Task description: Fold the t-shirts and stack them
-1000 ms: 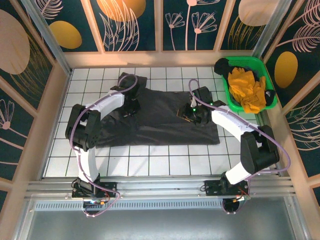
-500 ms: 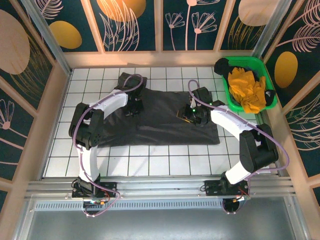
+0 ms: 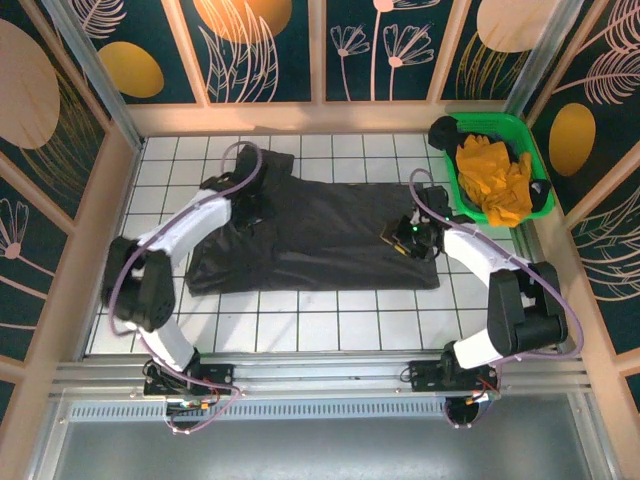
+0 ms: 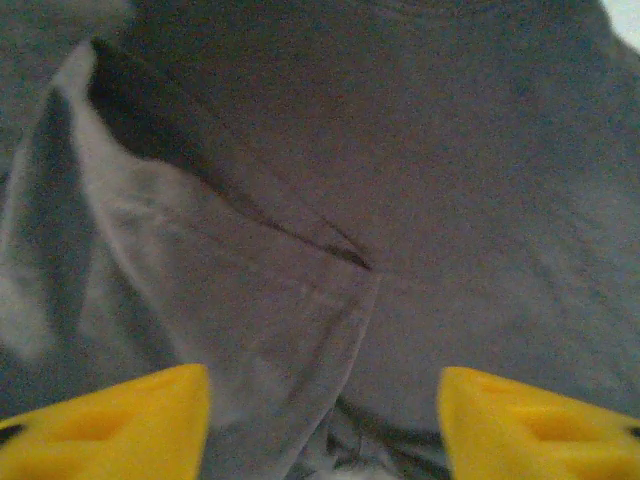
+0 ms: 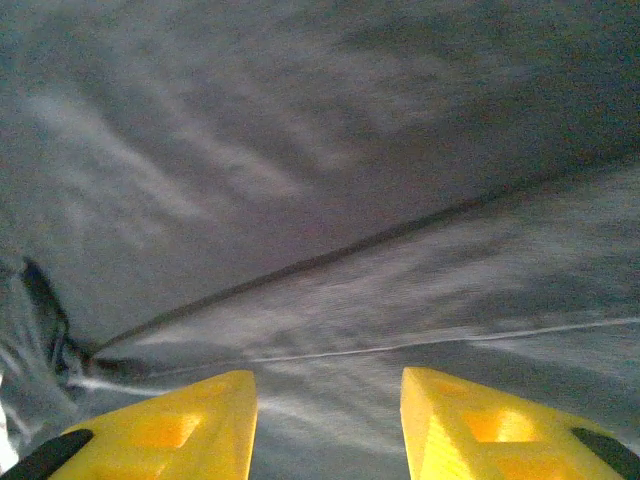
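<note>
A large charcoal-grey t-shirt (image 3: 320, 235) lies spread flat on the white tiles, a sleeve sticking out at its upper left. My left gripper (image 3: 250, 207) is raised over the shirt's upper-left part, and its wrist view shows it open (image 4: 325, 432) above a folded sleeve edge (image 4: 300, 300), holding nothing. Over the shirt's right end sits my right gripper (image 3: 403, 238), also open (image 5: 328, 432), with a seam line (image 5: 400, 345) running across the cloth just ahead of its yellow fingertips (image 5: 165, 428).
A green plastic bin (image 3: 515, 128) stands at the back right, holding crumpled yellow cloth (image 3: 495, 175) and some dark cloth (image 3: 447, 130). Wooden walls close in the tiled floor (image 3: 320, 320). A metal rail (image 3: 320, 375) runs along the near edge.
The left arm's elbow has swung out to the left and its gripper shifted slightly left over the shirt. The right gripper has slid right, toward the shirt's right edge.
</note>
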Controlling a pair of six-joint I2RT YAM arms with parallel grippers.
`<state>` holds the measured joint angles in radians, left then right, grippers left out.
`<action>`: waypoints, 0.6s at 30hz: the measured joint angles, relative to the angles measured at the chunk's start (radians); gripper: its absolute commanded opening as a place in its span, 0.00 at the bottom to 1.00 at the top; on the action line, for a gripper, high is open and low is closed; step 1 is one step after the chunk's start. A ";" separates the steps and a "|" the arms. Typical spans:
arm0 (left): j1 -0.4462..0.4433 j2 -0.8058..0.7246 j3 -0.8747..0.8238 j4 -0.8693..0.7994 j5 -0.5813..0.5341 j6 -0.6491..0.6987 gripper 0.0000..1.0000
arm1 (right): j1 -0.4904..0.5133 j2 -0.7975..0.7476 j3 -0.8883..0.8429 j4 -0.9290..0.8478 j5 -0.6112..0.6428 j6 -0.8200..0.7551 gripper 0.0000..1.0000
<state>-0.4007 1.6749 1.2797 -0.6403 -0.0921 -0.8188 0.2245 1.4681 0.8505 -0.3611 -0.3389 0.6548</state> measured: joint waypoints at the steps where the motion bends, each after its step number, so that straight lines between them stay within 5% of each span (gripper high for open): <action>1: 0.019 -0.043 -0.055 0.016 0.015 -0.020 0.46 | -0.011 -0.001 -0.011 -0.001 0.005 0.004 0.41; 8: 0.183 -0.069 -0.352 0.106 0.101 -0.123 0.40 | -0.015 0.055 -0.031 -0.014 0.061 0.006 0.38; 18: 0.276 -0.105 -0.485 0.229 0.132 -0.175 0.38 | 0.036 0.168 0.018 -0.087 0.130 -0.003 0.37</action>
<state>-0.1249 1.5696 0.7948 -0.4110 0.0402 -0.9936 0.2604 1.6360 0.8680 -0.4480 -0.2089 0.6518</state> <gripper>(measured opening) 0.386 0.370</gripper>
